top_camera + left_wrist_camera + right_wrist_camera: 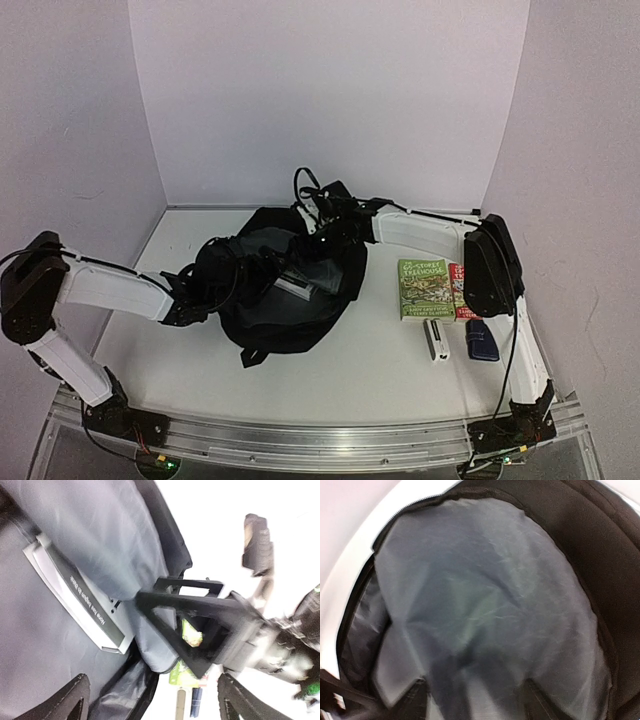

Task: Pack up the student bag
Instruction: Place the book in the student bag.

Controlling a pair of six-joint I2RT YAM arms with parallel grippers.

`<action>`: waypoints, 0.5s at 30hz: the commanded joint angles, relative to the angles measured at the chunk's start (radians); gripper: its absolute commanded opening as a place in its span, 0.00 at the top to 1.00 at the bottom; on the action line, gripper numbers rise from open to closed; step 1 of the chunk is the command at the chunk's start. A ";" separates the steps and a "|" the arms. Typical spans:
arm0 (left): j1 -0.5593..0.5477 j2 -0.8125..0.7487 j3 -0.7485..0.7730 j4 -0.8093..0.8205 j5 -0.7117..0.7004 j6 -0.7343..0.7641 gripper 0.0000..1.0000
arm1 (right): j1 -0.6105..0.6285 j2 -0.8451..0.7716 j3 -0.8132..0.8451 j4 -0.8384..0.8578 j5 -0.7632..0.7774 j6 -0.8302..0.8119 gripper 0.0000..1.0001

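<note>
The student bag (pixel 290 310), black with grey lining (pixel 485 595), lies open mid-table. Inside it a white-and-grey book (pixel 75 597) rests flat on the lining; it also shows from above as a pale book (pixel 296 287). My left gripper (pixel 152 702) is at the bag's left opening (pixel 205 278), open, with only lining and bag edge between its fingers (pixel 65 702). My right gripper (pixel 475 700) reaches in from the bag's far side (pixel 325 232) and stands open just above the lining, holding nothing. Its black frame (pixel 200 625) shows in the left wrist view.
To the right of the bag lie a green book (pixel 424 288) and a red book (pixel 459 292) side by side. Nearer the front are a white slim object (pixel 437 340) and a small dark-blue case (pixel 482 340). White walls enclose the table.
</note>
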 commanded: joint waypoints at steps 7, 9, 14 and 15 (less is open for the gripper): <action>0.005 -0.141 0.148 -0.444 0.016 0.232 0.00 | -0.026 -0.272 -0.118 -0.068 -0.012 -0.097 0.07; 0.005 -0.128 0.194 -0.490 0.039 0.287 0.00 | -0.044 -0.362 -0.172 -0.094 -0.018 -0.108 0.02; 0.004 -0.096 0.262 -0.512 0.123 0.408 0.00 | -0.137 -0.536 -0.320 -0.187 -0.003 -0.149 0.02; 0.004 -0.093 0.270 -0.514 0.132 0.421 0.00 | -0.164 -0.561 -0.349 -0.209 0.006 -0.152 0.02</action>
